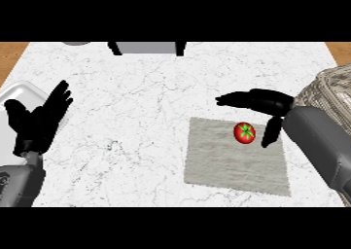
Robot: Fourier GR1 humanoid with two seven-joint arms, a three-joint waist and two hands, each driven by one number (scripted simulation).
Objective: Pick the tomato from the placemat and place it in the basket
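At the far left, the left hand (36,121) rests open with its fingers up, near a white tray (11,97) at the edge of the worktop (135,97), and it takes no part in the work. Going to the right over the marble, there is a grey placemat (228,165), and on its upper part lies the tomato (244,132), red with a green star on top, not yet lifted. Just beside it is the right hand (268,104), spread wide: the fingers stretch out above and behind the tomato, and the thumb points down at its right side, very near, though I cannot tell if it touches. At the right edge stands the woven basket (336,92), close behind the grey forearm. I think the step is still the reaching for the tomato. To do it well, the hand should come lower so the tomato sits between thumb and fingers, then close evenly, because a round thing can easily roll away over the cloth.
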